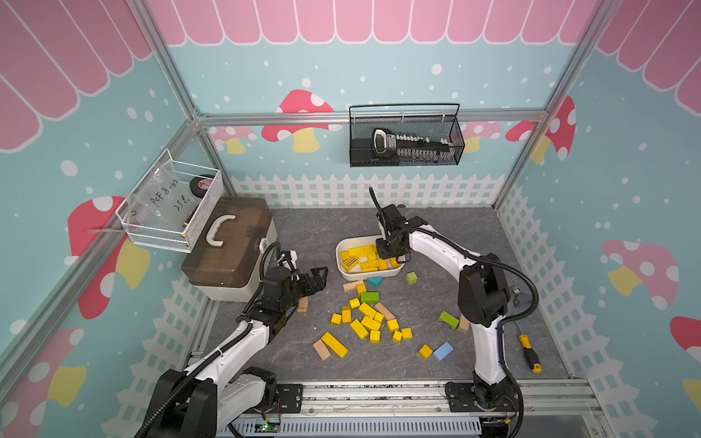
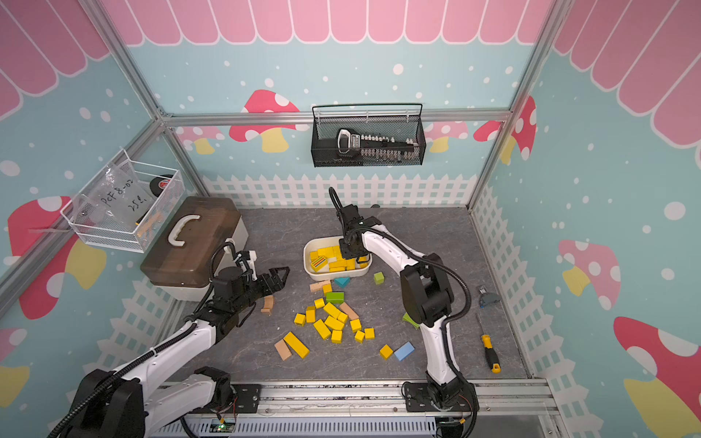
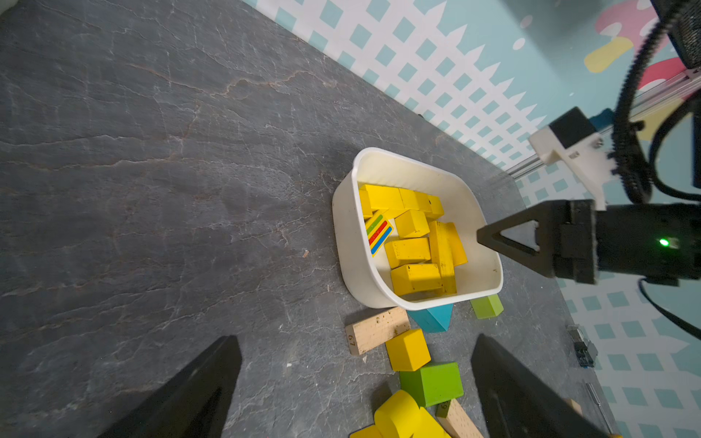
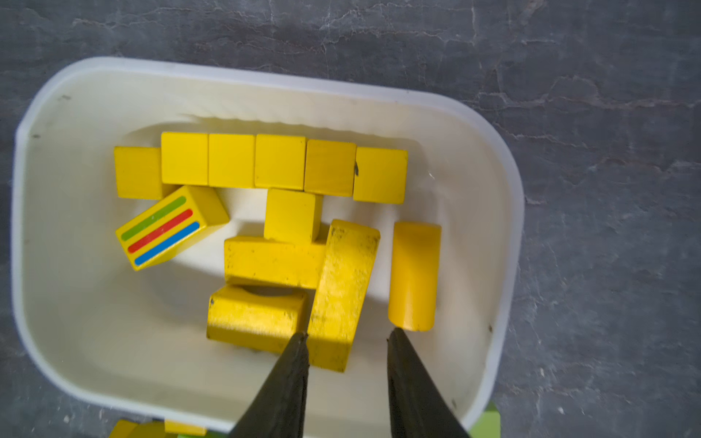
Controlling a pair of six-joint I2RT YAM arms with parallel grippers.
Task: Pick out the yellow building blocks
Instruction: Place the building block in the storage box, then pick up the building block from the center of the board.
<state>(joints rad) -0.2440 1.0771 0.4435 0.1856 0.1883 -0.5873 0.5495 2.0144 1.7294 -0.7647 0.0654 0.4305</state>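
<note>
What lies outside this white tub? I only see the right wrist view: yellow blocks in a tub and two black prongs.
Observer: More than ten other yellow blocks lie loose on the grey table, on the robot's side of the white tub.
Visitor: Only yellow ones?
Observer: No. A green block, a blue block and a tan block lie among them.
Visitor: Is there a second arm?
Observer: Yes. The left end effector hangs over the table, jaws wide open and empty, pointed toward the tub.
</note>
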